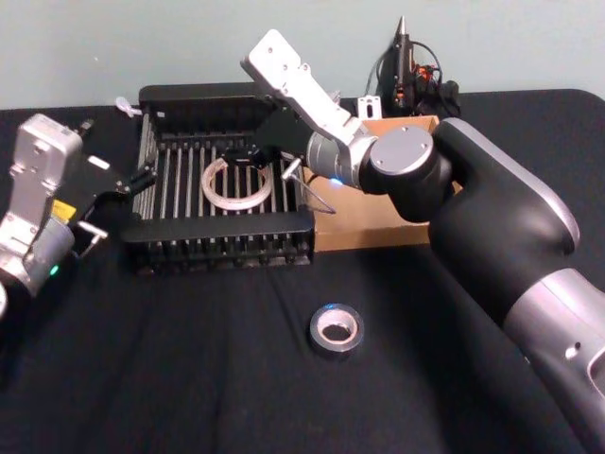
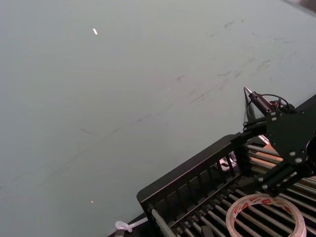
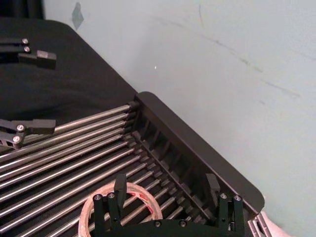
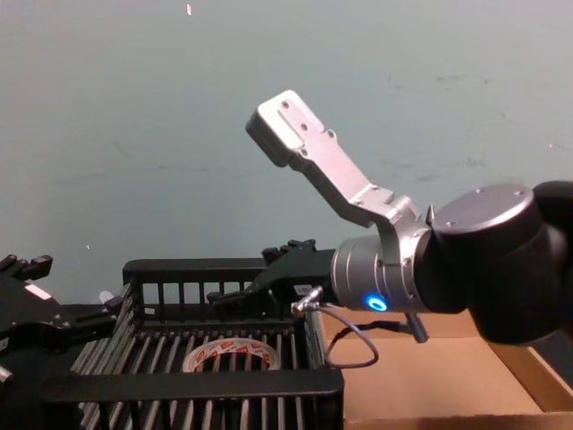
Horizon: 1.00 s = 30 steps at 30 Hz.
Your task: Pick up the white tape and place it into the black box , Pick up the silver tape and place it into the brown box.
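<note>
The flat whitish red-printed tape roll [image 1: 235, 183] lies on the slatted floor of the black plastic crate [image 1: 222, 235]. The right hand [image 1: 244, 154] hovers over it, fingers apart. The small grey-silver duct tape roll [image 1: 337, 328] sits on the bench in front of the crate and box. The tan cardboard box [image 1: 364, 222] adjoins the crate. The left hand [image 1: 142, 176], seemingly open, hangs beside the crate.

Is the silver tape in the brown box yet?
No, the silver tape lies on the black table, in front of the brown box.
</note>
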{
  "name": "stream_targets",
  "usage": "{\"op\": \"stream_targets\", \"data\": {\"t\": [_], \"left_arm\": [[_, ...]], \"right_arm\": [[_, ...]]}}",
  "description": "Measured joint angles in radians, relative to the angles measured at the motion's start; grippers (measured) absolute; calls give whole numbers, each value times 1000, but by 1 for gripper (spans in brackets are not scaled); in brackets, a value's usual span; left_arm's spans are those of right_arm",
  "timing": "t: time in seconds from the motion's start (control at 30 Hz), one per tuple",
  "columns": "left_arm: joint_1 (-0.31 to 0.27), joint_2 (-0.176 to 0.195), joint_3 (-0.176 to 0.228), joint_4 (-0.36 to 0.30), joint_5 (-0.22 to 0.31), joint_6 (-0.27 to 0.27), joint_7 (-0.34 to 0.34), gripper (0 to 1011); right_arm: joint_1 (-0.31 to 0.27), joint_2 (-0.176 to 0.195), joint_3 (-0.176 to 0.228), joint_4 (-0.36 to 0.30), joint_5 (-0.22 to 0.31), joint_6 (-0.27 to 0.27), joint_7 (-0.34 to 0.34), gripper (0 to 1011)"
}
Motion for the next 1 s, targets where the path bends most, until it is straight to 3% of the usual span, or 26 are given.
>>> {"op": "stream_targets", "data": {"t": [0.2,0.43,0.6,0.7,1.0], "left_arm": [[0,0,0,0,0,0,0,1001],[0,0,0,0,0,0,0,1001],[0,0,0,0,0,0,0,1001],[0,0,0,0,0,0,0,1001],[0,0,0,0,0,0,0,1001]], "right_arm": [[-21,16,20,-53,8,8,12,1002],[-78,75,61,-201,44,36,39,1002],[-136,133,98,-320,87,56,60,1002],[-198,191,131,-424,128,71,72,1002],[-365,325,203,-626,208,85,85,1002]]}}
